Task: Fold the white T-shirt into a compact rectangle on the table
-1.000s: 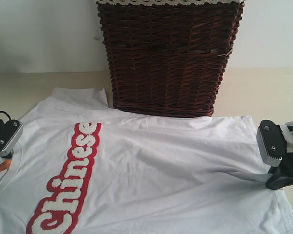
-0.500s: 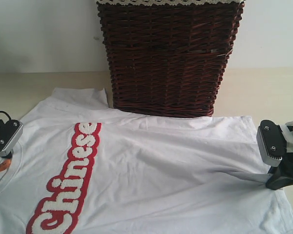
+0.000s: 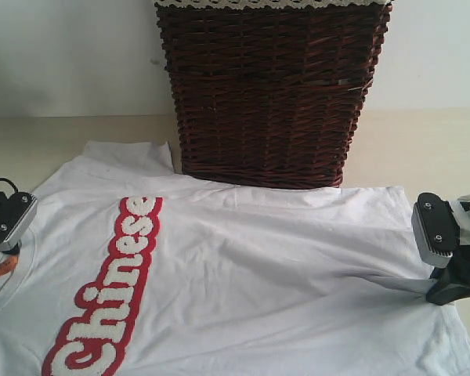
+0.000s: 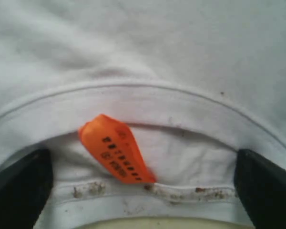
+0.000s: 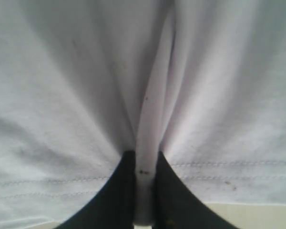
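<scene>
- Exterior: shirt (image 3: 258,266) lies spread flat on the table (image 3: 423,149), front up, red lettering (image 3: 113,290) showing. Far sleeve (image 3: 125,157) is out flat, not tucked. Near part runs out of frame, so I can't check it.
- Exterior: basket (image 3: 270,94) stands at the shirt's far edge, touching or just beside it; can't tell which.
- Exterior: left claw (image 3: 8,235) sits at the neck end and right claw (image 3: 439,290) at the opposite end. A ridge of cloth runs up into the right claw.
- Left wrist: the claw is spread wide, fingers (image 4: 19,186) either side of the back collar (image 4: 148,102), with the orange tag (image 4: 117,155) between them. Fingers sit low by the cloth but grip nothing.
- Right wrist: the claw is pressed together on a thin pleat at the hem (image 5: 219,167), with cloth fanning out from the pinch. Grip looks firm.
- Progress: no fold made in any visible part, so the task is at its start. Hem grasp is done; collar grasp is not yet.
- Left to do, my read: close on the collar, lift both ends, fold the sleeves in, then fold lengthwise down to a rectangle. That's basically all of it.
</scene>
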`<state>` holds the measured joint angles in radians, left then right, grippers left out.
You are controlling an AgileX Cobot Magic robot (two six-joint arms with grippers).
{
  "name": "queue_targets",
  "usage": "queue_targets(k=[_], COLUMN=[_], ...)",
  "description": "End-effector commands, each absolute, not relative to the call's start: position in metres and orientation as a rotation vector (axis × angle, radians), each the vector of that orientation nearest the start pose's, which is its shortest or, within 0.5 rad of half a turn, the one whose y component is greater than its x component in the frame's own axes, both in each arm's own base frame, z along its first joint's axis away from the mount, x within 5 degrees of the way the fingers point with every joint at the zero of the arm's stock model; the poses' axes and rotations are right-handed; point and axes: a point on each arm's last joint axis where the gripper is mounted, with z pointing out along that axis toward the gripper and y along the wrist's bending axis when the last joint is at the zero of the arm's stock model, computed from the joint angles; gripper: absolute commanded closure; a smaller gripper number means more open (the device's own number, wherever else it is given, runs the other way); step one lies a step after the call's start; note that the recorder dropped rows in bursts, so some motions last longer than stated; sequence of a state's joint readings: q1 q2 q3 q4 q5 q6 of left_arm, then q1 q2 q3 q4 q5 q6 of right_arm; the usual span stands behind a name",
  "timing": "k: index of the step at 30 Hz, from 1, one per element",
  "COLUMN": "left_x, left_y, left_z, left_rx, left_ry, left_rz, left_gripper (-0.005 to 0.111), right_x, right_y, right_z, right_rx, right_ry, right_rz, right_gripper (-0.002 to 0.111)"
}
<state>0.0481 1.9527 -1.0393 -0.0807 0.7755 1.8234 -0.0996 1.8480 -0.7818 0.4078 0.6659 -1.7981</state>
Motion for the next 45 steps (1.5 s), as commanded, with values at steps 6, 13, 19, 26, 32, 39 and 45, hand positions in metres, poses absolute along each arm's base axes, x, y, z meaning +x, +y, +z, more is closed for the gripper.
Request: queue_targets(k=[6,13,19,26,32,39,45], left_x=[0.3205,0.3199,0.3199,0.3195,0.3176,0.3172,0.3157], left_y=[0.0152,0.0170,0.0170,0.0170,0.0169,0.0169,0.0169], left_z=[0.0886,0.0875,0.0875,0.0876,0.0878,0.0879,0.0881], left_rx=[-2.293,-2.256,-2.256,-2.101,-1.998,-1.995,-1.956], left_ry=[-2.051,-2.061,-2.061,-2.208,-2.276,-2.274,-2.289], left_rz=[0.135,0.123,0.123,0.117,0.134,0.138,0.152], left_gripper=[0.048,0.107,0.107,0.107,0.107,0.107,0.107], right_x=[0.2647,0.2647,0.2647,0.2647,0.2652,0.2653,0.2653], right_y=[-0.0149,-0.0149,-0.0149,-0.0149,-0.0136,-0.0136,-0.0136], right_z=[0.0728,0.0728,0.0728,0.0728,0.0729,0.0730,0.0730], right_rx=[-2.024,-2.024,-2.024,-2.024,-1.986,-1.983,-1.983], right_ry=[2.285,2.285,2.285,2.285,2.302,2.303,2.303], right_rz=[0.177,0.177,0.177,0.177,0.189,0.188,0.188], right_gripper=[0.108,0.108,0.108,0.108,0.108,0.108,0.108])
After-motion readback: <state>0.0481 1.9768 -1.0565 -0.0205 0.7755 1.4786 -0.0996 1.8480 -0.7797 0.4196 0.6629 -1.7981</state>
